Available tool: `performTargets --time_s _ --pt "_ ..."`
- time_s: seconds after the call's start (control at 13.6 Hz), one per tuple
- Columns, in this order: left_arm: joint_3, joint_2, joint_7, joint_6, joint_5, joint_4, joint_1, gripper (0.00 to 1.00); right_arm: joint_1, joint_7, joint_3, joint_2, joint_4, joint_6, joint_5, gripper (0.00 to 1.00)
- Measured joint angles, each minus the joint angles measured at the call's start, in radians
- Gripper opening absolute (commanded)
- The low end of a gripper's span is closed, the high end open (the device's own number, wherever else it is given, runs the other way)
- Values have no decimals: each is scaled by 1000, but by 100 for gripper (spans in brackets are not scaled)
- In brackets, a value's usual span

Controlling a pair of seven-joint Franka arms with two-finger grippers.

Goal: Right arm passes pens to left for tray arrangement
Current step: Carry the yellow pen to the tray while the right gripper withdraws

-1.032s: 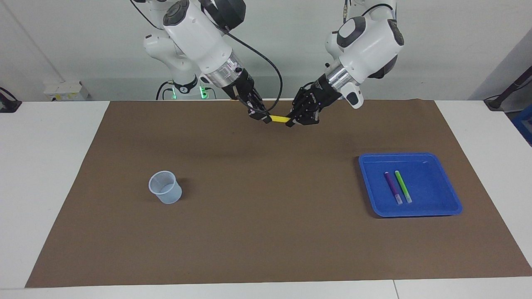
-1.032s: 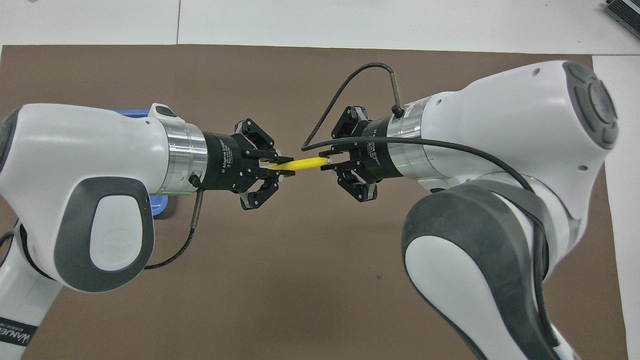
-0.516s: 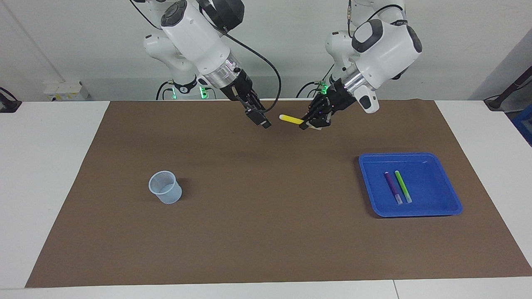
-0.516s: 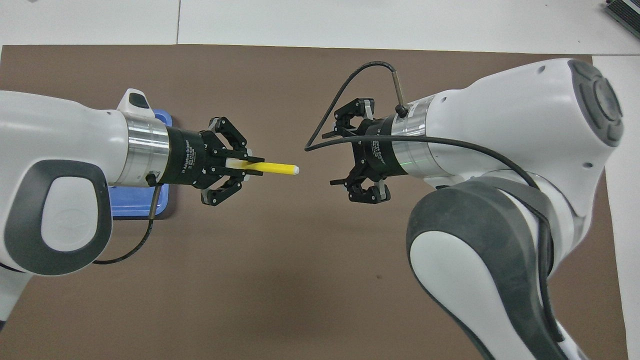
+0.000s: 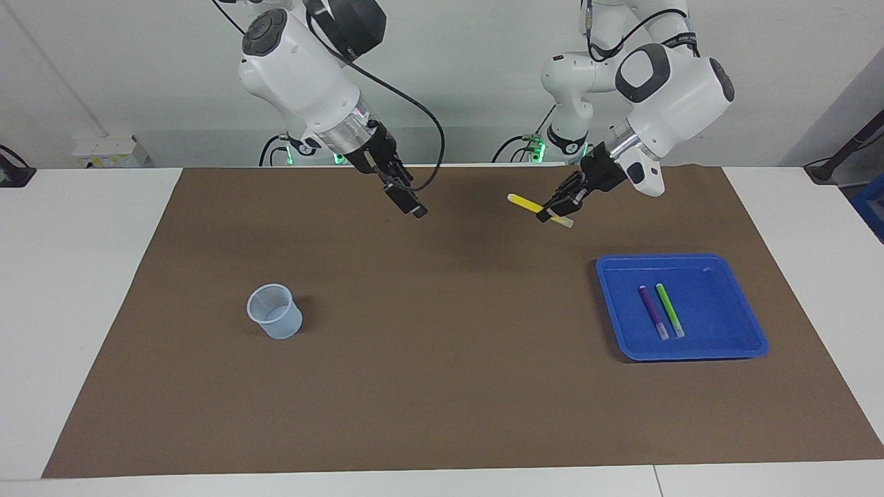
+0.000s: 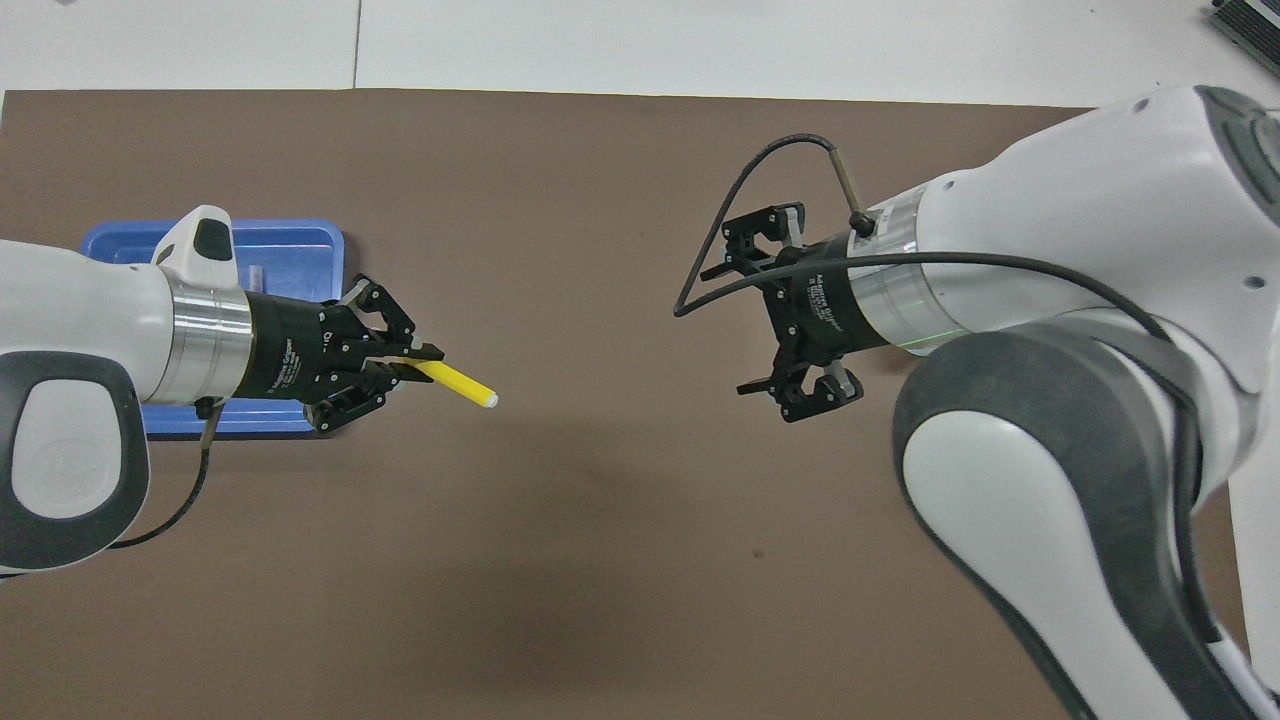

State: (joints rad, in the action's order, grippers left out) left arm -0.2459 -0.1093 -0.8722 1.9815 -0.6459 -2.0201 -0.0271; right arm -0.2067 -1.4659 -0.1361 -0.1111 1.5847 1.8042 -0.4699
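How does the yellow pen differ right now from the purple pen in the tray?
The yellow pen is up in the air, clamped in the shut left gripper over the brown mat; the purple pen lies flat in the blue tray, touched by no gripper. The yellow pen is alone; the purple pen lies beside the green pen, roughly parallel. Both are slim markers with a pale end.

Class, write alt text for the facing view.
The left gripper holds a yellow pen above the brown mat; the right gripper hangs open, empty. Purple and green pens lie in the blue tray.
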Motion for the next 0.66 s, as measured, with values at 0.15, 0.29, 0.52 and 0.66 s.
performTargets --time_s 0.15,0.29,0.52,0.66 --pt "0 -12 111 0 61 -19 -13 0 56 124 2 13 0 -79 10 100" --pt "0 -19 248 0 113 -38 -41 0 94 263 3 25 1 -128 73 100" --pt "3 -22 508 0 164 -78 -121 0 114 491 4 34 1 -184 213 100" --pt "4 -21 632 2 172 -102 -165 0 164 684 5 36 1 -210 274 100"
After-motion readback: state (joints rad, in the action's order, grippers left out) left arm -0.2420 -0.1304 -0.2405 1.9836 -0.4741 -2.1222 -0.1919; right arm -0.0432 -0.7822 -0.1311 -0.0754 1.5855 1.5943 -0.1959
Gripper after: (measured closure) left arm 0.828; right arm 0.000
